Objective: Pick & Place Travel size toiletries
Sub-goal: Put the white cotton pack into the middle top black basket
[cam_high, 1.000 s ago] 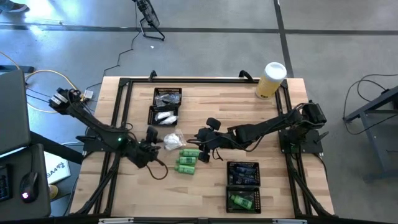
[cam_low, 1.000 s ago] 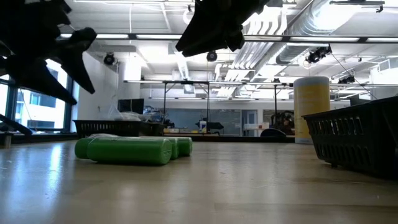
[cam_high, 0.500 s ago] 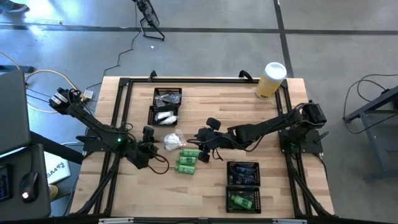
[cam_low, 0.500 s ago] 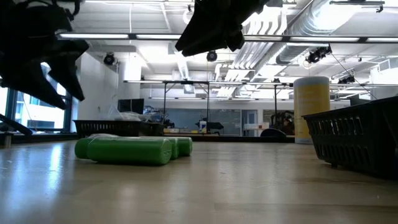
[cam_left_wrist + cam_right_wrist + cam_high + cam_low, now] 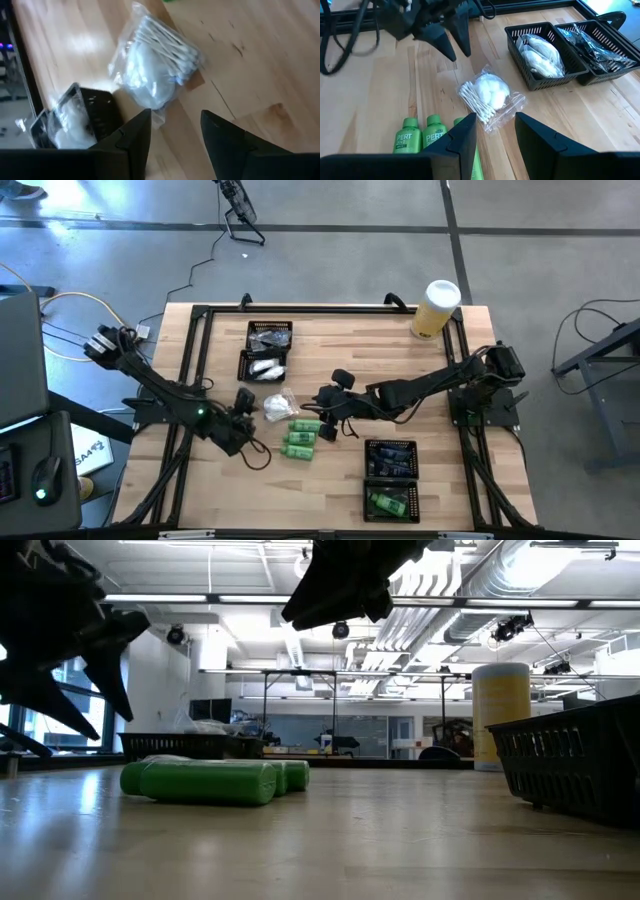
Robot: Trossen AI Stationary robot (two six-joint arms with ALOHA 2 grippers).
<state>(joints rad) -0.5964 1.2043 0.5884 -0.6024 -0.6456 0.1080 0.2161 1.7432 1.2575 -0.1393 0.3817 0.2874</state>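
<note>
High view from overhead: near the table's (image 5: 330, 345) front edge, toward its right corner, a pair of black mesh trays (image 5: 391, 479) sits end to end, the nearer one holding a green bottle. Farther in, close to the table's middle, three green bottles (image 5: 301, 438) lie side by side, seen in the low view as a short green row flat on the wood. The right gripper (image 5: 322, 396) hangs just behind them, its fingers spread apart and holding nothing; in the right wrist view its two dark fingers frame the bottles and a clear packet of cotton swabs and cotton balls (image 5: 490, 98). That packet (image 5: 279, 406) lies on the bare wood between the two grippers, just behind the bottles. The left gripper (image 5: 246, 402) is poised just left of the packet, toward the table's left edge, fingers parted and empty; the left wrist view shows the packet (image 5: 156, 70) lying just ahead of the fingertips, apart from them. Beyond, toward the far edge, a second pair of black mesh trays (image 5: 267, 350) holds white packets in the nearer section and dark items in the farther one. At the far right corner stands a tall yellow cylinder with a white lid (image 5: 436, 308).
</note>
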